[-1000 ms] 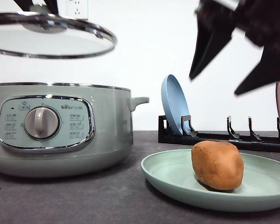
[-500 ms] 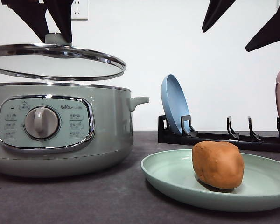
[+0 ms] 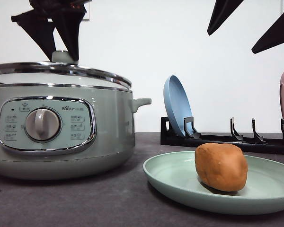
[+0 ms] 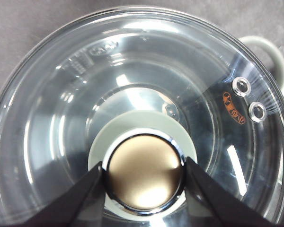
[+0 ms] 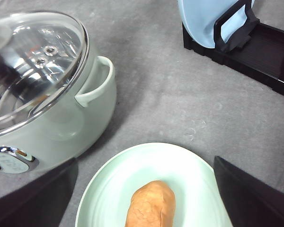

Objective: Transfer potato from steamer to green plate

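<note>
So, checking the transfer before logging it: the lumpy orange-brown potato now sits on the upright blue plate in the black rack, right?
Not quite. The lumpy orange-brown potato sits on the wide pale mint-green plate lying flat on the table, as the front view shows.

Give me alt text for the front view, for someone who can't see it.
An orange-brown potato sits on a pale green plate at right; at left, the left end effector grips the knob of a glass lid on a sage-green steamer. Behind, a black rack holds an upright blue plate.
</note>
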Available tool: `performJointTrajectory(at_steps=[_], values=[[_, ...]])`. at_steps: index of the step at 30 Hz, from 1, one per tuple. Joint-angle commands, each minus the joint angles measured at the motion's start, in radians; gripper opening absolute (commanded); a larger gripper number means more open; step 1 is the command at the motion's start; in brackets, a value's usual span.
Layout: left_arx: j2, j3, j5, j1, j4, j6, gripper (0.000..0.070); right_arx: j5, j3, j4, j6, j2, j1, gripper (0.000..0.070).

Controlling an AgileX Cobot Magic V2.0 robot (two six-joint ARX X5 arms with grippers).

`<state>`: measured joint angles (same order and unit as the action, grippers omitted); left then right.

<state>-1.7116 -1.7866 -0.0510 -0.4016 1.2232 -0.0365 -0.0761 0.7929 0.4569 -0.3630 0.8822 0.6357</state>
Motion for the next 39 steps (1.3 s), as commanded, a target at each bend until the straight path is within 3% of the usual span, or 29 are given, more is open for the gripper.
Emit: performJointTrajectory(at_steps=[1,25,39], values=[[-0.018,-0.041,-0.003,-0.005,-0.031,-0.005,0.0001,-0.004,0.018,-0.006,0.013,0.005,0.008,0.058],[-0.058,-0.034,0.001,-0.011,-0.038,-0.031,0.0002,0.0,0.018,0.018,0.012,0.005,0.008,0.058],[-0.052,-0.034,0.058,-0.046,-0.043,-0.042,0.0002,0.0,0.018,0.018,0.016,0.005,0.008,0.058]])
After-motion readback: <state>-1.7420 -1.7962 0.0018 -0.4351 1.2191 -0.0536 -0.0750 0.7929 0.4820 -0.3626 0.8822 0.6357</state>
